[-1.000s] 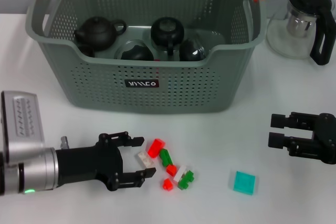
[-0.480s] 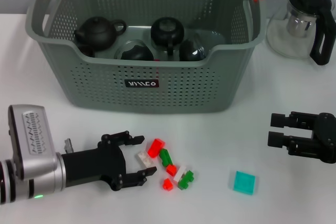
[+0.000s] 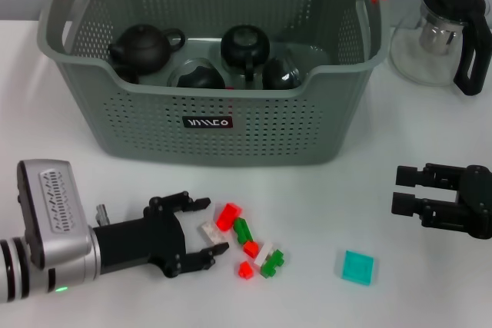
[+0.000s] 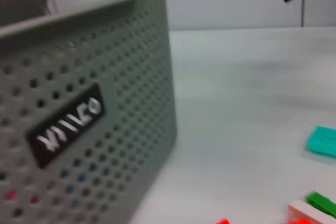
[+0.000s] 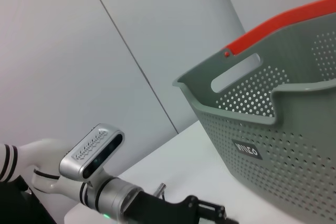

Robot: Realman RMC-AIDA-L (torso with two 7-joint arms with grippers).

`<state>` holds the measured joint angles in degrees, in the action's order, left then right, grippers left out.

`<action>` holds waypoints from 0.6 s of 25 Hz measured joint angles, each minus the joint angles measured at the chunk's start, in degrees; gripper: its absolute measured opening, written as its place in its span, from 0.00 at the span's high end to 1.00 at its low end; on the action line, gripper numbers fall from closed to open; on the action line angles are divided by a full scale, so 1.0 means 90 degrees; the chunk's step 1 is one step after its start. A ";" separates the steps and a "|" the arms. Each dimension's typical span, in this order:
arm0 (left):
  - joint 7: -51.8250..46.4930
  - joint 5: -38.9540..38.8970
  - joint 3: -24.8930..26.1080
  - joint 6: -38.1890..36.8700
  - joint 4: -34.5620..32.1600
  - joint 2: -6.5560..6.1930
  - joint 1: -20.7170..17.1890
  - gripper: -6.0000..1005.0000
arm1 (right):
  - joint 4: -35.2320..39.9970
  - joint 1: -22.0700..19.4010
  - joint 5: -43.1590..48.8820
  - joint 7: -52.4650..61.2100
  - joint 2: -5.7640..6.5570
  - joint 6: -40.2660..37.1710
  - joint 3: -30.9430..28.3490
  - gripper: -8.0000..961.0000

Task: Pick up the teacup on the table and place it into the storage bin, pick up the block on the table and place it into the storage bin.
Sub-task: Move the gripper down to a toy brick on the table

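Several small red, green and white blocks lie scattered on the white table in front of the storage bin. My left gripper lies low on the table, open, its fingers on either side of a white block at the pile's left end. A teal block lies apart to the right, also in the left wrist view. No teacup shows on the table. Black tea ware sits inside the bin. My right gripper hovers open at the right, holding nothing.
A glass teapot with a black handle stands at the back right beside the bin. The bin wall fills the left half of the left wrist view close up. The right wrist view shows the bin and my left arm.
My left arm's silver wrist has shifted slightly right and lower. Its gripper stays open around the white block. The right arm and the blocks have not moved.
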<state>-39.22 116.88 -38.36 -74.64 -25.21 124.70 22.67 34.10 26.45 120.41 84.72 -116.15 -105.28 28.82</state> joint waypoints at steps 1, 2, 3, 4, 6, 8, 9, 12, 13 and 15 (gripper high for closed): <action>0.0000 -0.0085 0.0002 0.0003 -0.0001 -0.0001 -0.0003 0.25 | -0.0001 0.0000 0.0000 0.0000 -0.0003 0.0000 0.0000 0.29; 0.0001 -0.0156 0.0002 0.0003 -0.0002 -0.0002 -0.0009 0.25 | -0.0003 -0.0003 0.0000 0.0000 -0.0005 0.0000 0.0000 0.28; 0.0001 -0.0217 0.0003 0.0004 -0.0007 -0.0008 -0.0017 0.25 | -0.0008 -0.0005 0.0000 0.0000 -0.0006 0.0000 0.0000 0.28; 0.0002 -0.0247 0.0003 0.0004 -0.0017 -0.0010 -0.0022 0.25 | -0.0013 -0.0008 0.0000 0.0000 -0.0006 0.0000 0.0000 0.28; 0.0005 -0.0266 0.0004 0.0003 -0.0030 -0.0020 -0.0028 0.25 | -0.0017 -0.0009 0.0000 0.0000 -0.0005 0.0000 0.0000 0.28; 0.0010 -0.0256 0.0003 -0.0005 -0.0035 -0.0025 -0.0029 0.25 | -0.0018 -0.0010 0.0000 0.0003 -0.0005 0.0000 0.0000 0.28; 0.0014 -0.0240 -0.0009 -0.0022 -0.0038 -0.0027 -0.0031 0.25 | -0.0019 -0.0010 0.0000 0.0005 -0.0005 0.0000 0.0000 0.28; 0.0017 -0.0204 -0.0056 -0.0042 -0.0040 -0.0027 -0.0046 0.29 | -0.0019 -0.0010 0.0000 0.0007 0.0001 -0.0001 0.0001 0.29; 0.0018 -0.0192 -0.0062 -0.0041 -0.0038 -0.0026 -0.0051 0.30 | -0.0019 -0.0010 0.0000 0.0008 0.0004 -0.0001 0.0001 0.29; 0.0018 -0.0178 -0.0065 -0.0040 -0.0027 -0.0023 -0.0064 0.31 | -0.0019 -0.0010 0.0000 0.0009 0.0006 -0.0001 0.0000 0.29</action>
<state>-39.05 115.27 -38.95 -75.00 -25.45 124.50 22.09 33.92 26.36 120.41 84.80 -116.10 -105.29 28.82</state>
